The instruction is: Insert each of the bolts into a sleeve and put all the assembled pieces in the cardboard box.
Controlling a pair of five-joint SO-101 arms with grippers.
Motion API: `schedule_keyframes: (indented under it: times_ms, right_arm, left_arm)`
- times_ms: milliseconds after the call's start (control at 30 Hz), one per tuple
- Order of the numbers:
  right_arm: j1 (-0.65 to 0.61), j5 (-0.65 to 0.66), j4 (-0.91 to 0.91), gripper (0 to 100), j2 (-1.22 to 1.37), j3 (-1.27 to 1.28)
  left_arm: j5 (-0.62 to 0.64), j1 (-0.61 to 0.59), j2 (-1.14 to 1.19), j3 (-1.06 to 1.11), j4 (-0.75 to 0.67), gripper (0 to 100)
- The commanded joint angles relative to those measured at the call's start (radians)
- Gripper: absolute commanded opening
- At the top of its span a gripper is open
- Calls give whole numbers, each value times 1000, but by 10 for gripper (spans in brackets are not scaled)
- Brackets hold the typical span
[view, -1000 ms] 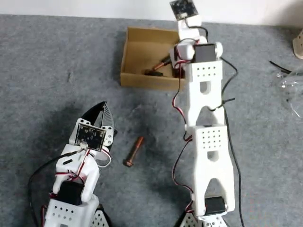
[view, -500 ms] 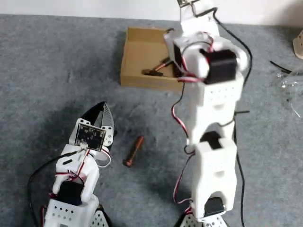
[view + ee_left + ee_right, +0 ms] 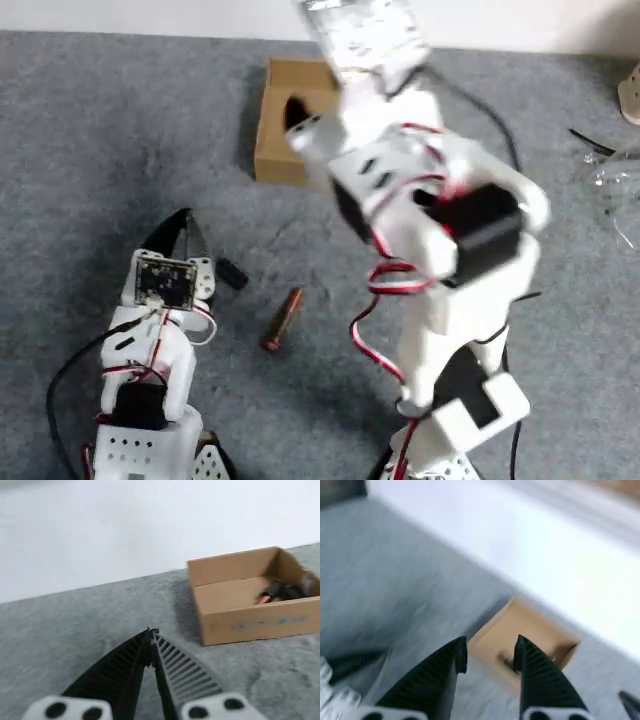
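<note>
From above, 1 bolt (image 3: 283, 318) lies on the grey surface (image 3: 100, 120) between the 2 arms, well apart from the cardboard box (image 3: 275, 160) at the far edge. The left claw (image 3: 183, 232) hovers near the bolt without touching it. The right arm rises over the box and hides part of it.

In the left wrist view, the left claw (image 3: 151, 636) is closed on nothing, its tips touching. Beyond it, assembled pieces (image 3: 280, 590) lie inside the box (image 3: 250, 622).

In the right wrist view, the right claw (image 3: 490, 652) hangs open and empty above the box (image 3: 535, 625).

White arms (image 3: 450, 310), black servos (image 3: 490, 225), red wiring (image 3: 372, 283).
</note>
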Motion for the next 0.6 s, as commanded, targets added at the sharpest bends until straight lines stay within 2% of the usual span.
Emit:
schedule_keyframes:
  times_ms: [0,67,133,267,400,567]
  right_arm:
    - [-97,-18,13,135,-58,202]
    - [-133,-21,13,135,-59,275]
    - [-154,-23,12,135,-51,329]
    - [-177,-18,-53,135,-38,489]
    - [-200,-18,-170,135,-8,696]
    - [-249,-17,-400,135,31,931]
  left_arm:
    - [9,-203,-13,-136,135,7]
    - [28,-306,-13,-162,230,7]
    - [104,-392,-13,-163,328,7]
    - [160,-504,-13,-211,456,7]
    - [160,-604,-13,-223,489,7]
    - [158,-618,-13,-133,473,7]
